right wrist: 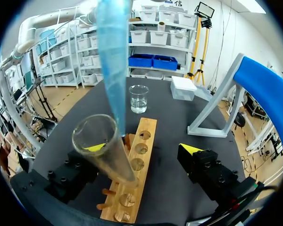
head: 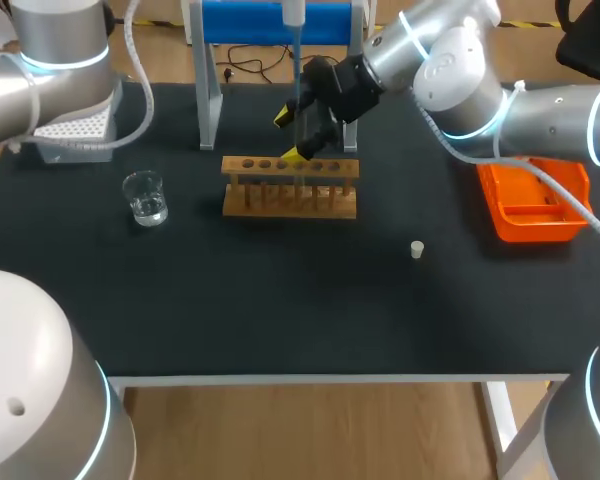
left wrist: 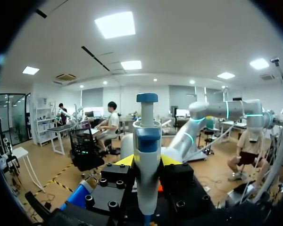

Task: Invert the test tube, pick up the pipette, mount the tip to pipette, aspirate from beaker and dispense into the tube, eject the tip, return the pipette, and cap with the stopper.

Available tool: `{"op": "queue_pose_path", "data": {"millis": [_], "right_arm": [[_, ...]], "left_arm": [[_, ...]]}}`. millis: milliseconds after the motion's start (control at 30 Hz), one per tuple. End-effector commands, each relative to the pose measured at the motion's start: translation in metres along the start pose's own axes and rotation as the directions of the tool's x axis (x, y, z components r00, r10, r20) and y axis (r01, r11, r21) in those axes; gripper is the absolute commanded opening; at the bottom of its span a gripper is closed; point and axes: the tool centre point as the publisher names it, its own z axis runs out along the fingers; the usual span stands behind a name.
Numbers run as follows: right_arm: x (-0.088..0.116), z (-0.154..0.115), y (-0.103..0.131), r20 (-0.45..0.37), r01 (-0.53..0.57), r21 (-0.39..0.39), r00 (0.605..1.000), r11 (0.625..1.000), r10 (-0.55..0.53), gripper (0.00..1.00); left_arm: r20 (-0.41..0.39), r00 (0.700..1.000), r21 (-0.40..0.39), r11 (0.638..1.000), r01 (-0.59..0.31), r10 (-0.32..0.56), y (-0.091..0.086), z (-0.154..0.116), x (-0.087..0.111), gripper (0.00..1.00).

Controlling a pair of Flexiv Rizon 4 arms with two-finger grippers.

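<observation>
I find my left pincer (left wrist: 147,161) clamped on the pipette (left wrist: 146,136), its blue tip (right wrist: 111,61) lowered to the mouth of the test tube (right wrist: 103,148) in the rack (head: 290,200) on the counter (head: 280,300), evidently for dispensing, while my right pincer (right wrist: 142,148) stands wide about the tube, probably as a guard.

Silver arms (head: 540,110) with glowing cyan rings (head: 592,125) carry black, yellow-tipped pincers (head: 291,135).

No words or numbers to read but the character 信 on the back wall.
The pipette (left wrist: 146,155), the beaker (head: 145,197) and the wooden rack (head: 290,187) show no print that can be made out; any marks on them are too small to tell.
</observation>
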Motion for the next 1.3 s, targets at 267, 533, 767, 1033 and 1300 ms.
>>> {"op": "queue_pose_path", "data": {"millis": [267,533,767,1033,1300], "right_arm": [[-0.002,0.0,0.0,-0.005,-0.001,0.002,1.0,1.0,0.001,1.0],[-0.002,0.0,0.0,-0.005,-0.001,0.002,1.0,1.0,0.001,1.0],[-0.002,0.0,0.0,-0.005,-0.001,0.002,1.0,1.0,0.001,1.0],[-0.002,0.0,0.0,-0.005,-0.001,0.002,1.0,1.0,0.001,1.0],[-0.002,0.0,0.0,-0.005,-0.001,0.002,1.0,1.0,0.001,1.0]], "left_arm": [[-0.004,1.0,0.006,1.0,0.013,-0.013,0.007,0.002,-0.001,0.0],[0.002,1.0,-0.019,1.0,0.021,-0.021,0.008,0.001,-0.001,0.0],[0.012,1.0,-0.014,1.0,0.008,-0.008,0.007,0.001,-0.002,0.0],[0.015,1.0,-0.023,1.0,0.014,-0.013,-0.006,0.0,0.001,0.0],[0.022,1.0,-0.032,0.999,0.005,-0.004,-0.022,0.001,0.004,0.0]]}}
